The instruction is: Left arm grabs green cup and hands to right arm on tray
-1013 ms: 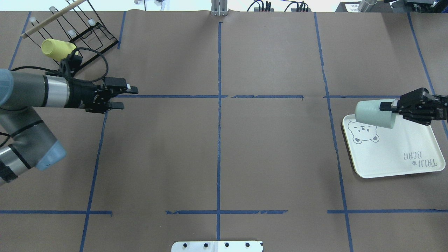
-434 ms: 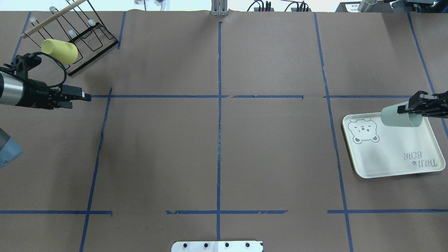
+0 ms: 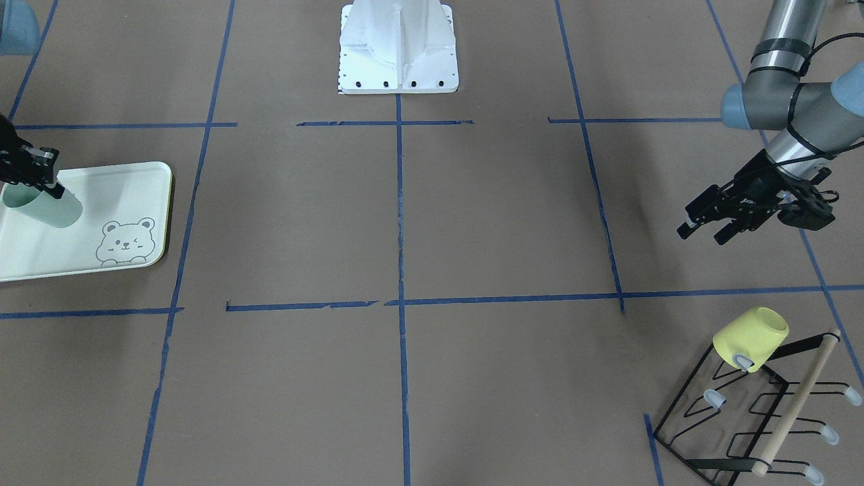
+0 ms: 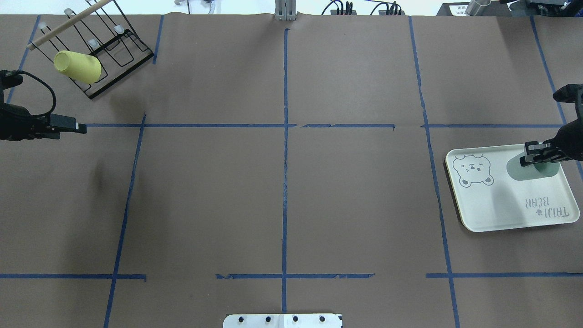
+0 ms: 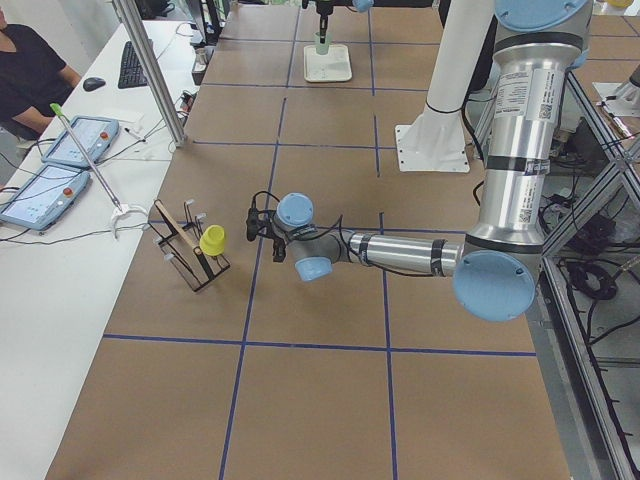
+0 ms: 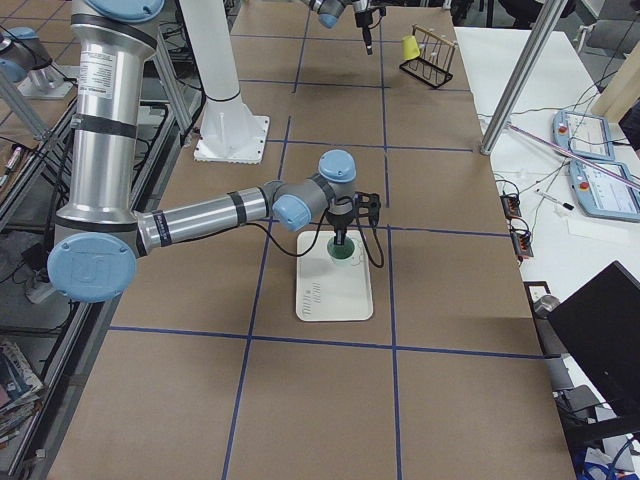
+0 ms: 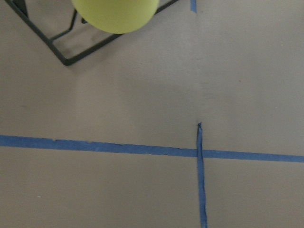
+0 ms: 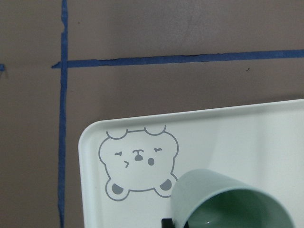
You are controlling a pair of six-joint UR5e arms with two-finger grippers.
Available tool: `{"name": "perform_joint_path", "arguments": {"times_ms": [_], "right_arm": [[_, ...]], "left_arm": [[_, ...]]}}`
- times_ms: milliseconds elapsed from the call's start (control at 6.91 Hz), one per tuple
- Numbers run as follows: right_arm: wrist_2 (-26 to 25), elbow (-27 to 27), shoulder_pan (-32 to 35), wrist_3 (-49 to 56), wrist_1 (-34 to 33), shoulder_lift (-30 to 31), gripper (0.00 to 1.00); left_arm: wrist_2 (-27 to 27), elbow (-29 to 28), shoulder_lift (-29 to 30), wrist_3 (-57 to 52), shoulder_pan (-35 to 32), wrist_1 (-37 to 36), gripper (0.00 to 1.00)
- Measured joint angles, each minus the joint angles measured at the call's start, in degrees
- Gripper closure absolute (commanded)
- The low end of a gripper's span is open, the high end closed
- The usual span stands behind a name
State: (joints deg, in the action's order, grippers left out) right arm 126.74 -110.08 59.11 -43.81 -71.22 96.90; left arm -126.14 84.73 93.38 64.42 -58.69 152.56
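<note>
The green cup is over the right part of the tray, mouth up and slightly tilted. My right gripper is shut on its rim from above. I cannot tell whether its base touches the tray. In the front-facing view the cup hangs under the right gripper over the tray. The right wrist view shows the cup's open mouth beside the bear drawing. My left gripper is open and empty at the far left; it also shows in the front-facing view.
A yellow-green cup hangs on a black wire rack at the far left corner, close to my left gripper. It also fills the top of the left wrist view. The robot's white base stands at the middle of one table edge.
My right gripper carried the green cup right and down onto the tray's right part and turned it more upright. My left arm drew back to the left edge, empty.
</note>
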Motion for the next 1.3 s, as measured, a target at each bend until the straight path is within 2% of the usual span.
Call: {"name": "perform_joint_path", "arguments": {"times_ms": [434, 579, 724, 868, 1303], "right_arm": [[-2.3, 3.2, -3.3, 2.6, -2.1, -1.2, 1.0], [-2.9, 3.6, -4.0, 2.7, -2.2, -1.2, 0.96], [-3.2, 3.8, -4.4, 2.7, -2.2, -1.2, 0.76], [-3.4, 3.8, -4.5, 2.7, -2.3, -1.2, 0.01], [-3.5, 2.5, -3.8, 2.6, -2.3, -1.2, 0.0]], "left_arm": [[0.0, 0.2, -0.2, -0.4, -1.2, -0.3, 0.0], [0.0, 0.3, -0.2, -0.4, -1.4, -0.3, 0.0], [0.0, 0.4, -0.2, -0.4, -1.5, -0.3, 0.0], [0.0, 0.6, -0.2, -0.4, -1.7, -0.3, 0.0], [-0.1, 1.4, -0.7, -0.4, -1.8, -0.3, 0.0]]}}
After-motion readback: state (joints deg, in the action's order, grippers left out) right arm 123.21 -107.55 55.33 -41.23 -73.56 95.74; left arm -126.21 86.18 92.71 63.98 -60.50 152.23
